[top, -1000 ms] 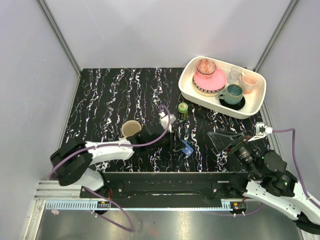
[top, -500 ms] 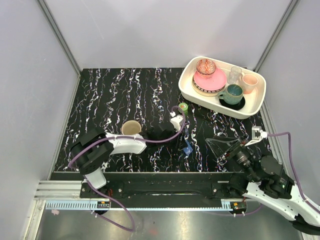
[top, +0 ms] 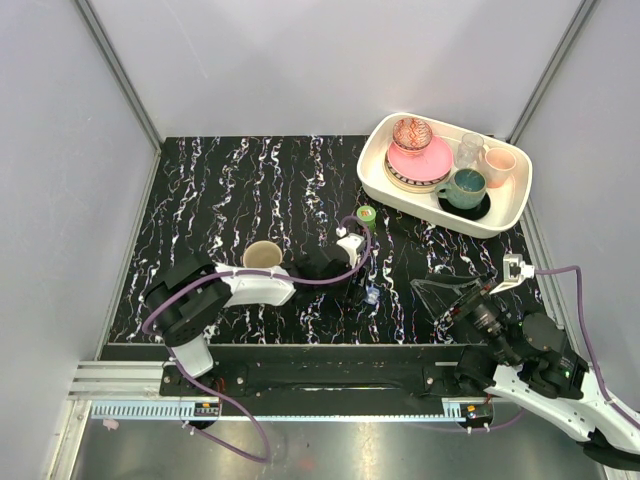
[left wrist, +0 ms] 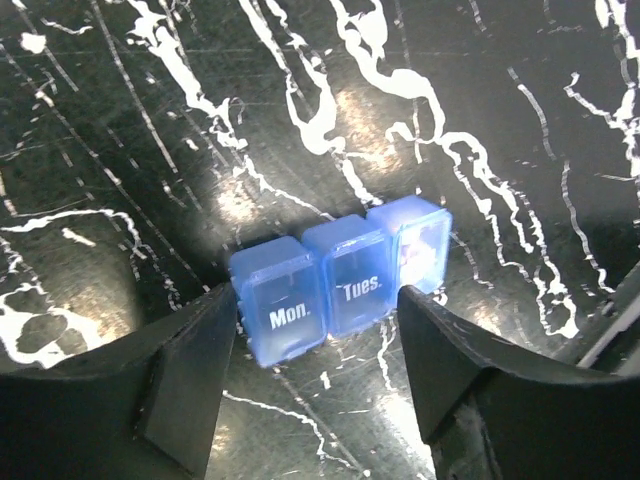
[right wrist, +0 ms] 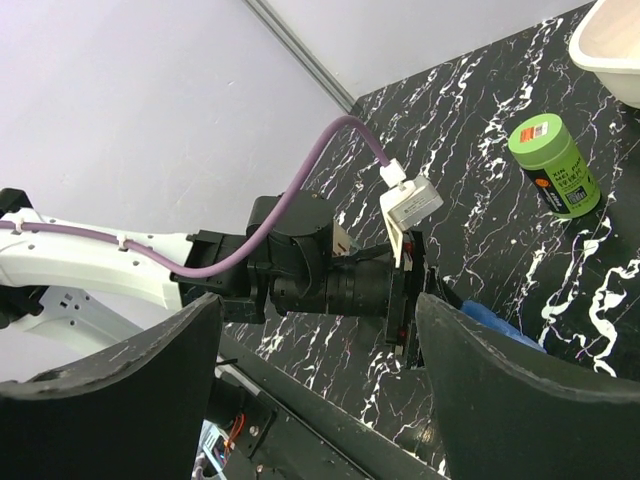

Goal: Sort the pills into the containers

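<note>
The containers, a small blue translucent pill box (left wrist: 335, 285) with lids marked "Mon." and "Tues.", lie flat on the black marbled table (top: 230, 190). Its third compartment (left wrist: 420, 245) shows something pale inside; I cannot tell what. No loose pills show. My left gripper (left wrist: 320, 400) hovers open just above, one finger on each side, neither gripping the box (top: 372, 295). The right gripper (right wrist: 315, 400) stands open and empty to the right of the box (right wrist: 500, 325), facing the left wrist. From above, the left gripper (top: 356, 286) and the right gripper (top: 432, 290) flank the box.
A green bottle (top: 366, 216) stands just behind the box, also seen as a green bottle (right wrist: 553, 165) from the right wrist. A beige mug (top: 262, 257) sits by the left arm. A white tray (top: 510, 215) with dishes and cups fills the back right corner.
The left gripper moved down with the pill box, then opened and let it go; the box now lies flat on the table. The right arm barely shifted.
</note>
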`<action>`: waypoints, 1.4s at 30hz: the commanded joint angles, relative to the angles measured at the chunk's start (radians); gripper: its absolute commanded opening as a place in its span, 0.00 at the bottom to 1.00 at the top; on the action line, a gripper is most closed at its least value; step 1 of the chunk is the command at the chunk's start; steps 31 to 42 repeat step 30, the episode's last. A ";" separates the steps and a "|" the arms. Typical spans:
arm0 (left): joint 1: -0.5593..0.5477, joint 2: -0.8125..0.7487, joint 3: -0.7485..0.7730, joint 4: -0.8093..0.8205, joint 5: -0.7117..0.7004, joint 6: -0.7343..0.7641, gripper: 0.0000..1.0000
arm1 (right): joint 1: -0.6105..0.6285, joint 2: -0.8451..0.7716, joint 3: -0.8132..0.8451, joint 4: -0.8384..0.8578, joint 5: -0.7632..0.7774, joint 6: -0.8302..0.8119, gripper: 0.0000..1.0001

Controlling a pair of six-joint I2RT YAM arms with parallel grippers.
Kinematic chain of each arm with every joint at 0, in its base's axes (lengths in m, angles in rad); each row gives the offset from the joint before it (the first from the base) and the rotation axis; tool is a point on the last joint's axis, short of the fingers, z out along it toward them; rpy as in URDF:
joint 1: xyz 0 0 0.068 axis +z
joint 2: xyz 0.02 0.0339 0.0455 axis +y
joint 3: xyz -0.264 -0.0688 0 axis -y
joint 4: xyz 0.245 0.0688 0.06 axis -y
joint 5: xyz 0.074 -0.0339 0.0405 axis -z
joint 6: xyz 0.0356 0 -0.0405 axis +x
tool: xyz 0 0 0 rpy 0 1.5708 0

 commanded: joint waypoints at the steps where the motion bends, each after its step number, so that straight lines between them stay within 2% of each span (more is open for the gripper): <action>1: 0.005 -0.037 0.038 -0.037 -0.067 0.031 0.72 | 0.001 -0.006 0.005 0.011 -0.014 -0.022 0.83; 3: 0.005 -0.061 0.058 -0.072 -0.071 0.042 0.77 | 0.003 -0.006 0.008 0.011 -0.012 -0.021 0.84; 8: 0.005 -0.127 0.125 -0.199 -0.077 0.076 0.99 | 0.001 -0.005 0.023 -0.009 0.014 -0.025 0.84; 12: 0.002 -0.198 0.197 -0.303 -0.107 0.088 0.99 | 0.001 -0.005 0.046 -0.027 0.030 -0.047 0.84; 18: -0.001 -0.356 0.259 -0.467 -0.236 0.071 0.99 | 0.003 0.037 0.097 -0.098 0.087 -0.048 0.86; 25: 0.005 -0.577 0.205 -0.560 -0.429 0.034 0.99 | 0.001 0.171 0.154 -0.101 0.075 -0.079 0.90; 30: 0.033 -0.679 0.158 -0.612 -0.459 0.037 0.99 | 0.001 0.238 0.174 -0.101 0.081 -0.078 0.93; 42: 0.033 -0.679 0.158 -0.612 -0.459 0.037 0.99 | 0.001 0.238 0.174 -0.101 0.081 -0.078 0.93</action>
